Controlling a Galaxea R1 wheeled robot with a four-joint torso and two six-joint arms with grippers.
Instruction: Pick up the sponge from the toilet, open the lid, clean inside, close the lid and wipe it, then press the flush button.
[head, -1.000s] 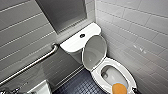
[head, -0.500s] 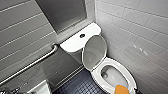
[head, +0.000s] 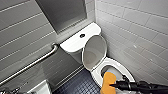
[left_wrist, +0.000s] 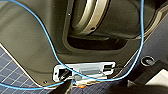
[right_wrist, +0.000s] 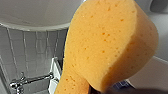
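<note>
Grip comes first: the right pincer (head: 112, 85), at the near right on its dark arm, is clenched on the sponge (head: 108, 81), holding it at its narrower end so that the broad orange lobe stands free, as the right wrist view shows. The sponge hangs over the near rim of the toilet (head: 117, 66), just above the open bowl. It looks porous, soft and light, so it should squash easily under the jaws. A hold near the narrow waist seems soundest, leaving the wide face for wiping. Once wet it will likely grow heavier and slicker, and a shallow pinch could let it slide out. The left pincer (left_wrist: 100, 87) is released; it hangs low by the robot's base, over the dark tiled floor (head: 80, 86). Farther off, the lid (head: 94, 51) stands raised, leaning back toward the tank (head: 72, 43). The flush button (head: 82, 35) lies in the middle of the tank top. To the left a grab bar (head: 37, 61) runs along the grey tiled wall (head: 22, 32).
</note>
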